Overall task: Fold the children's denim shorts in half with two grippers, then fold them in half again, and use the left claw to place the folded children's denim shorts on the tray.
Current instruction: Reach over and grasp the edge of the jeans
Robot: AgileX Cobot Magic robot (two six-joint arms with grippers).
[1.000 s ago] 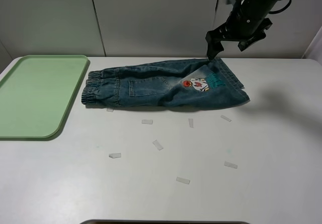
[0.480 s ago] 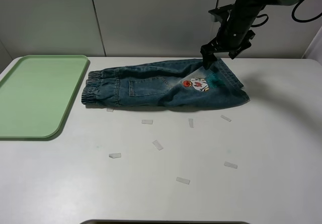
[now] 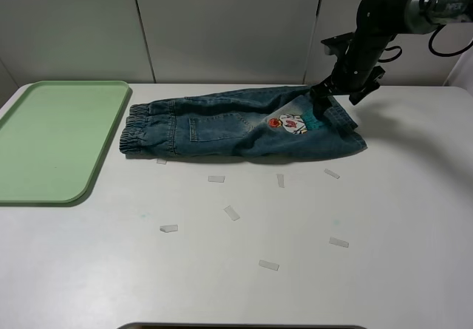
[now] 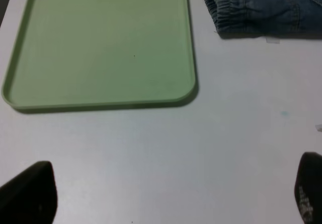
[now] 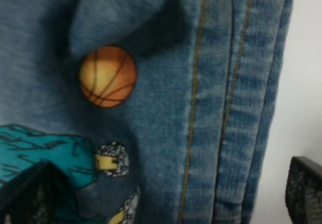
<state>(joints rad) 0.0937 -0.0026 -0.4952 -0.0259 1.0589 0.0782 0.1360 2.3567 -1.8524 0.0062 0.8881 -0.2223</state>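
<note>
The left arm is outside the high view. Only the left claw's [image 4: 168, 196] two dark tips show, wide apart and empty, over the table [image 4: 236, 133]. The right gripper [image 3: 323, 101] slants steeply down, jaws spread and holding nothing, at the 2 o'clock hem of the children's denim shorts [image 3: 214, 126]. The shorts lie at the back of the table, with the tray [image 3: 52, 137] at their 9 o'clock.

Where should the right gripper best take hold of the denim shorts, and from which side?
Probably at the stitched hem end of the denim shorts, coming down from above. The shorts lie flat, and that edge is free on the table; the open right gripper hangs over it.
</note>
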